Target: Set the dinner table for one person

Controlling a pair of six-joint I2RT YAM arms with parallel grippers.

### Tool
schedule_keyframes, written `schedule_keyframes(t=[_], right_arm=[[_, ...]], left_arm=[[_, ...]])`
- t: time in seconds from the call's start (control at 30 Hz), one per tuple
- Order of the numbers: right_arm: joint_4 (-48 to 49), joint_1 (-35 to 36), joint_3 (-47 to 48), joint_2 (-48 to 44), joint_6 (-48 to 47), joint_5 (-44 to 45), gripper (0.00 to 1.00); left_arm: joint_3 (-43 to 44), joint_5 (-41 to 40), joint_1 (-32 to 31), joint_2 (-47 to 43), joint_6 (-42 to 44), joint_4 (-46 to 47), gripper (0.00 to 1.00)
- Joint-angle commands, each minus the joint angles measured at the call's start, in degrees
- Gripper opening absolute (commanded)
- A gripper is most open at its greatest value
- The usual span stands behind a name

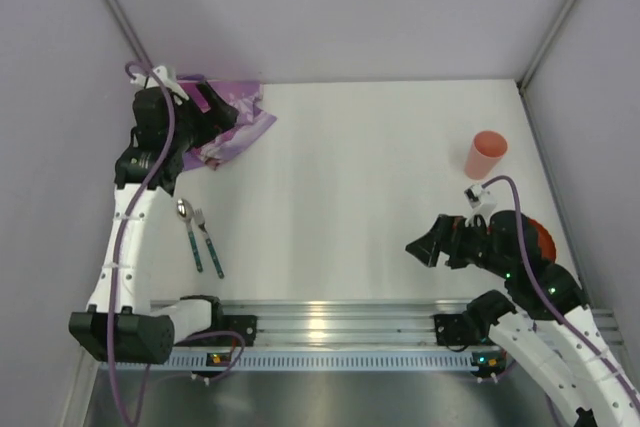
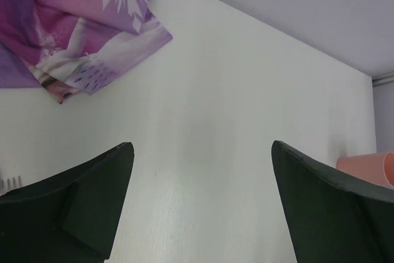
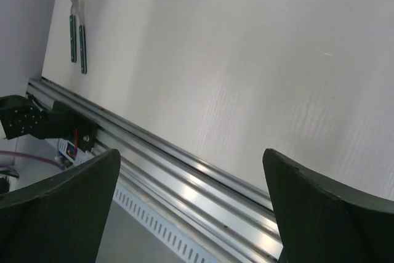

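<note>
Left gripper [image 2: 201, 152]: black fingers [image 2: 92, 201] spread wide, nothing between them. Only the large flat matte-white table [image 2: 234, 121] shows through the gap, so it holds nothing. It hangs at the far-left corner, just beside the crumpled purple snowflake-printed placemat [image 1: 238, 125]. From above, the wrist overlaps the placemat's edge; but the gripper is not touching it.

Right gripper [image 3: 191, 158]: also wide open, empty, touching nothing. It is poised over the near-right part of the table, fingers pointing left toward the middle.

Table: runs from the ribbed aluminium rail [image 1: 340, 319] at the near edge to the back wall and carries every item.

Placement, as judged:
- Placemat is bunched and folded on itself in the far-left corner, not laid flat. It is probably the base of the setting and so comes first, which would explain the left gripper standing open beside it.
- Metal spoon with teal handle [image 1: 186, 227] and matching fork [image 1: 208, 242] lie side by side, nearly parallel, at the left between placemat and rail. Bowl and tines point away from the rail. Both are on the left arm's side.
- Salmon-pink plastic cup [image 1: 486, 155] stands upright at the far right, well apart from the cutlery, on the right arm's side.
- Orange-red rounded object [image 1: 540, 239] is mostly hidden under the right arm; cannot tell what it is.

Items look staged around the edges and split between the arms. No place setting is assembled yet.
</note>
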Motion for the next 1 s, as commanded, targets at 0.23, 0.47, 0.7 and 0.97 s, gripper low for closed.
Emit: schedule_keyframes(t=[0.23, 0.47, 0.7, 0.97], right_arm=[[-7.17, -0.13, 4.31, 0.83, -2.71, 5.42, 1.0], [-7.88, -0.04, 4.41, 4.25, -1.93, 10.17, 1.0], [-4.28, -0.22, 4.67, 12.78, 0.0, 13.69, 1.0], [2.14, -0.13, 8.71, 25.52, 1.24, 14.13, 1.0]], left_arm=[[7.76, 0.69, -2.16, 25.47, -3.68, 1.94, 0.99], [34.09, -14.34, -8.06, 50.69, 5.03, -8.33, 0.99], [56.88, -21.19, -8.86, 69.78, 10.74, -13.34, 0.98], [61.65, -22.7, -6.92, 80.26, 11.19, -13.26, 0.93]])
